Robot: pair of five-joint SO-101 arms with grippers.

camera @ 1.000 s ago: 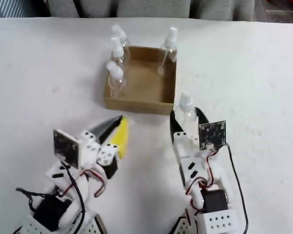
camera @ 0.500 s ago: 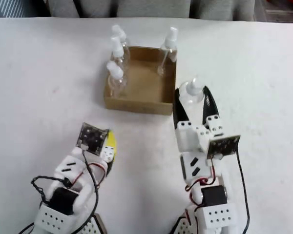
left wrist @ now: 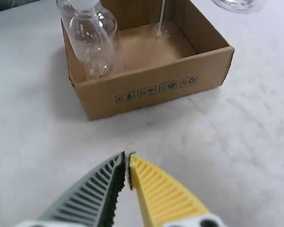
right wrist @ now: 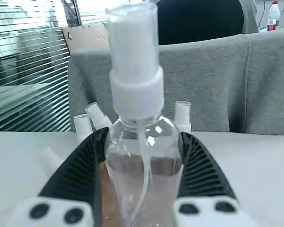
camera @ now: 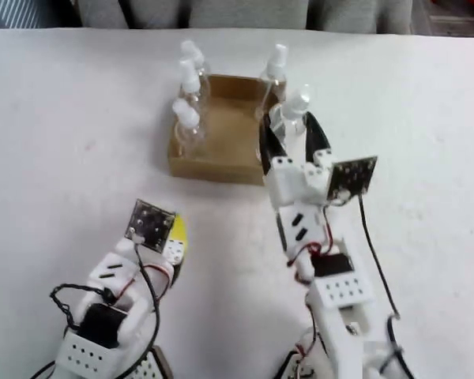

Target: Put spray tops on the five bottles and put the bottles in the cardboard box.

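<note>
The cardboard box (camera: 229, 162) stands mid-table with several clear bottles in it, each with a white spray top, such as one at its left wall (camera: 186, 120) and one at its far right corner (camera: 274, 66). My right gripper (camera: 292, 130) is shut on another clear spray-topped bottle (camera: 295, 109), held upright above the box's right wall. In the right wrist view this bottle (right wrist: 142, 161) sits between the black fingers (right wrist: 80, 165). My left gripper (left wrist: 128, 161) is shut and holds nothing, low over the table in front of the box (left wrist: 151, 90).
The left arm (camera: 110, 308) is folded back at the near left, and the right arm (camera: 324, 276) stretches forward from the near edge. White tabletop lies bare around the box. Grey chair backs (right wrist: 217, 90) stand beyond the far edge.
The right arm has carried its bottle from beside the box's near right corner forward, over the right wall. The left arm drew back early on, then stayed still.
</note>
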